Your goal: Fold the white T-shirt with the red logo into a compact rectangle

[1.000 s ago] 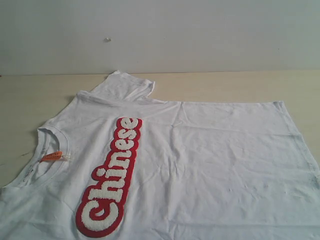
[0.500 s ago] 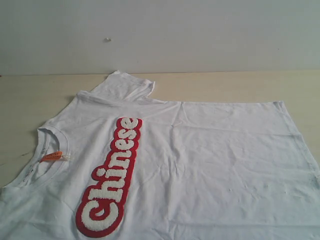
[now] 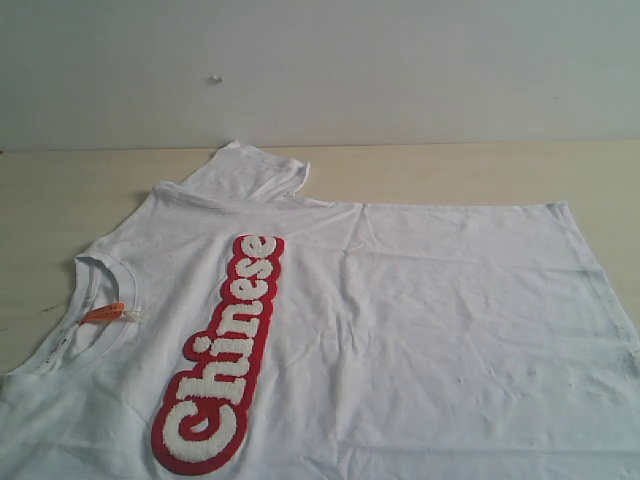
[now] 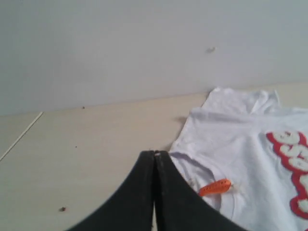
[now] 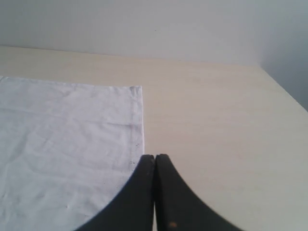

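Observation:
The white T-shirt (image 3: 400,320) lies flat on the table, collar to the left and hem to the right, one sleeve (image 3: 250,172) sticking out at the back. The red logo (image 3: 222,350) reading "Chinese" runs along the chest. An orange neck tag (image 3: 103,313) sits inside the collar. Neither gripper shows in the exterior view. In the left wrist view my left gripper (image 4: 155,154) is shut and empty, just beside the collar and orange neck tag (image 4: 215,186). In the right wrist view my right gripper (image 5: 155,157) is shut and empty at the hem edge (image 5: 137,120).
The light wooden table (image 3: 450,172) runs back to a pale wall (image 3: 400,70). Bare tabletop (image 5: 211,125) stretches beyond the hem in the right wrist view, and bare tabletop (image 4: 86,144) lies beside the collar in the left wrist view.

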You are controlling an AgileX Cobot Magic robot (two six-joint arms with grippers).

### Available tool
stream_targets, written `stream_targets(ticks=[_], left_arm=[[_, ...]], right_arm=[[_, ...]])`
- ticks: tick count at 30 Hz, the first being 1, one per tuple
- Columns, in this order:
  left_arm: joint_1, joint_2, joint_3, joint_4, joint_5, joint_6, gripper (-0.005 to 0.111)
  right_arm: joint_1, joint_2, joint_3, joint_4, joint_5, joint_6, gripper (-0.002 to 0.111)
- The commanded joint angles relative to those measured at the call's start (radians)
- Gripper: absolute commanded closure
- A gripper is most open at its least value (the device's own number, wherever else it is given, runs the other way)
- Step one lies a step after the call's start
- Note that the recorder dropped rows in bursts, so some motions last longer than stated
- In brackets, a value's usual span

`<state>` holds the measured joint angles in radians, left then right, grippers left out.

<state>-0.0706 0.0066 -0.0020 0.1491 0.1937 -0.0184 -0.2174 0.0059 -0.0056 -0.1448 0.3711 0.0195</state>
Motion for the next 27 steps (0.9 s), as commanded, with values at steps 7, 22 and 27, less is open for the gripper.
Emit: stream_targets(ticks=[7,22,27], left_arm=[[0.002,-0.007,0.002,-0.015,-0.099,-0.524,0.107],[0.002,-0.007,0.002,-0.015,-0.202,-0.565,0.107],[0.002,-0.007,0.002,-0.015,-0.237,-0.653,0.107]], right_arm=[[-0.006,-0.006,0.006,-0.012,-0.022,-0.026,0.108],[-0.006,-0.006,0.006,-0.049,-0.652,0.016,0.108],[-0.006,-0.006,0.006,0.040,-0.694,0.470,0.108]])
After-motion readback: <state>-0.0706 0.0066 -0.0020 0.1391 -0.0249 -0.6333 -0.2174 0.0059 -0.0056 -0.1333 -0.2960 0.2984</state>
